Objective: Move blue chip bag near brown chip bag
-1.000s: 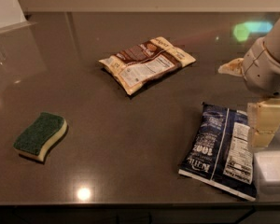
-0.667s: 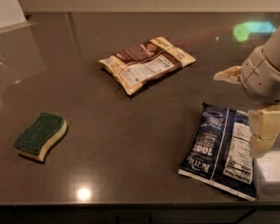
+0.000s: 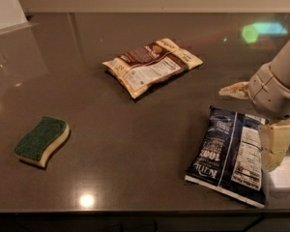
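The blue chip bag (image 3: pixel 232 154) lies flat on the dark counter at the front right, label side up. The brown chip bag (image 3: pixel 152 65) lies flat further back, near the middle of the counter, well apart from the blue one. My gripper (image 3: pixel 246 129) comes in from the right edge and hovers over the blue bag's right half. It is open, with one cream finger (image 3: pixel 234 90) behind the bag's top edge and the other finger (image 3: pixel 275 144) over the bag's white label panel. It holds nothing.
A green and yellow sponge (image 3: pixel 41 140) lies at the front left. The counter's front edge (image 3: pixel 135 210) runs along the bottom, close to the blue bag. A bright light reflection shows on the counter at the right edge beside the blue bag.
My gripper has moved a little down and left, closer over the blue bag. Both bags and the sponge have not moved.
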### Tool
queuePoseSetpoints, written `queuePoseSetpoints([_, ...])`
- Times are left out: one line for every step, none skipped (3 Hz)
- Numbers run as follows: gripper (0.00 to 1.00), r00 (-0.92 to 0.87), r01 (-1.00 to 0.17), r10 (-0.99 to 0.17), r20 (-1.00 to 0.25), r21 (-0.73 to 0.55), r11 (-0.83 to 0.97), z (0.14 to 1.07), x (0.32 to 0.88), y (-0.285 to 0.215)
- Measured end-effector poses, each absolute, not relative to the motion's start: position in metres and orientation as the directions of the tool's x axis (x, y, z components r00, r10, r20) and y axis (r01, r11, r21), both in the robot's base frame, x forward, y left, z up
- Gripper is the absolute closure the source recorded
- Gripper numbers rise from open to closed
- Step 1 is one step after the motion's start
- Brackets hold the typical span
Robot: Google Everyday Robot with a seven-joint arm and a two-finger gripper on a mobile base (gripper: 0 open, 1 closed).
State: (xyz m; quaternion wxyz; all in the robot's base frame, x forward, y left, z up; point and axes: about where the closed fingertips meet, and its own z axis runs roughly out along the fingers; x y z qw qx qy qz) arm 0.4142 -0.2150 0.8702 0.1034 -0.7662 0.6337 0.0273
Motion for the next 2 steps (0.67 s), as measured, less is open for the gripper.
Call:
queuePoseSetpoints([0.00, 0.209, -0.974, -0.964, -0.166, -0.126, -0.189, 0.8612, 0.4186, -0.2164])
queuePoseSetpoints([0.06, 0.215, -0.973, -0.966, -0.142, -0.118, -0.199, 0.8570, 0.4205, -0.2165])
